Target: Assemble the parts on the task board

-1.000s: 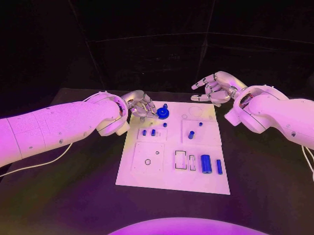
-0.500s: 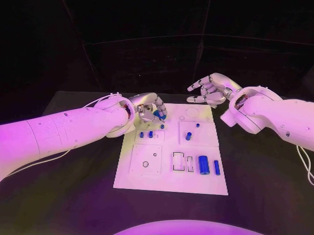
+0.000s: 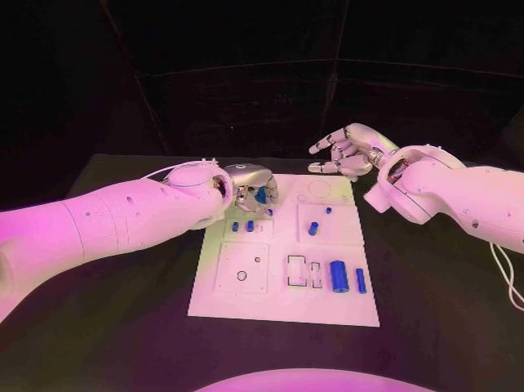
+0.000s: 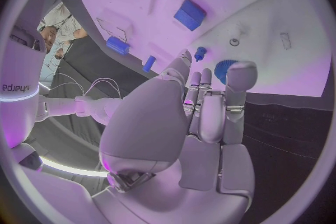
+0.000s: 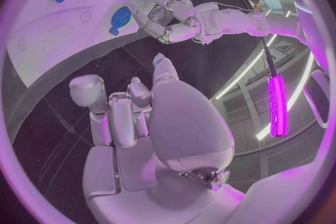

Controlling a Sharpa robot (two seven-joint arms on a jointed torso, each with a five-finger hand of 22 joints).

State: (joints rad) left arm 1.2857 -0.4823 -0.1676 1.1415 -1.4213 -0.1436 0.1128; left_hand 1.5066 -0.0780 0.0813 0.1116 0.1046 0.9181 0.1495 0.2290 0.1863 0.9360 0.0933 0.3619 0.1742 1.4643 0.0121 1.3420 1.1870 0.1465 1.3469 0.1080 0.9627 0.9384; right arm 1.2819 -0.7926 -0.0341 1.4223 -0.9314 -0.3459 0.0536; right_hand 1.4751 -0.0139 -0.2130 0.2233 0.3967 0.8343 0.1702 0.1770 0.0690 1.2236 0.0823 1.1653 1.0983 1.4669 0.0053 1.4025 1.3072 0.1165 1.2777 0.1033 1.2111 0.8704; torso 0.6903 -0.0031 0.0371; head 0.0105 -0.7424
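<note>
At the far left corner of the task board [image 3: 280,304], the fingers [image 4: 210,109] of the left hand [image 3: 251,189] lie close together, curled down over a round blue part [image 4: 225,70] that sits on the board; whether they actually grip or only touch it I cannot tell, since their tips cover its near side; a small blue peg [image 4: 199,54] stands just beside that round part. Beyond the board's far right corner the right hand [image 3: 348,152] hovers above the black table [image 3: 121,327] with its fingers [image 5: 117,117] apart and nothing between them. Outward from the hands, the board lies in the middle of the table; two short blue pieces [image 3: 242,225] stand near the left hand; two more [image 3: 318,222] sit in the panel to their right; a thick blue cylinder [image 3: 339,277] and a thin blue bar [image 3: 360,280] lie side by side toward the near right part of the board.
</note>
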